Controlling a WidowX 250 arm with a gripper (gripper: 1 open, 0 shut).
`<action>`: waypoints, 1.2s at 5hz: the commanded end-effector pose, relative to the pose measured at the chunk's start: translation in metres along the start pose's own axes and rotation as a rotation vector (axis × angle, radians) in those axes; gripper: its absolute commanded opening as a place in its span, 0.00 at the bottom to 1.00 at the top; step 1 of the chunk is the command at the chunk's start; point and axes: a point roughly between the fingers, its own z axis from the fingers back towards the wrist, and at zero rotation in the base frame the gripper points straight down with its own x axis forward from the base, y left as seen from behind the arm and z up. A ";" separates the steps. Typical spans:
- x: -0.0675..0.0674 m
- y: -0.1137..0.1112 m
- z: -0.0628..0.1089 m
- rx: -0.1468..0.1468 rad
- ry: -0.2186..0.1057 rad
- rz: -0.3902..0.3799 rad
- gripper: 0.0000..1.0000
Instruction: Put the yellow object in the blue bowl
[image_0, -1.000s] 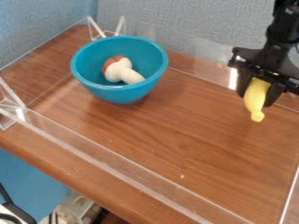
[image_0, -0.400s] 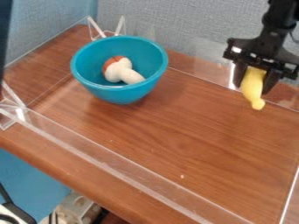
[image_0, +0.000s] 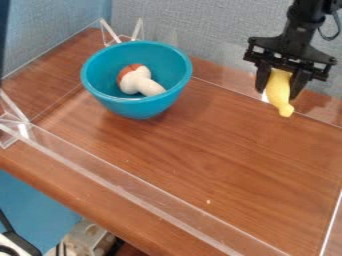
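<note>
Yellow toy banana (image_0: 279, 91) hung from the robot's dark fingers (image_0: 279, 68) at the right of the scene, its upper end clasped between them and its tip pointing down over the brown surface (image_0: 187, 160), well apart from the blue bowl (image_0: 104, 72) near the back left corner, where a white mushroom toy with a reddish-brown patch (image_0: 138, 80) lay inside; the arm had just carried its catch leftward and a little upward, a move that shortened the trip to the bowl and suggested that the pick was done and the carry under way, with the crossing, the lowering and the release yet to come; in the earlier frame the banana and the fingers stood closer to the right edge and lower, while the bowl and the mushroom sat exactly where they did now, and the grip looked unchanged
</note>
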 end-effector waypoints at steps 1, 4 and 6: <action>0.002 0.005 0.033 -0.038 -0.069 0.051 0.00; -0.009 0.080 0.053 -0.033 -0.086 0.209 0.00; -0.004 0.174 0.029 -0.047 -0.090 0.160 0.00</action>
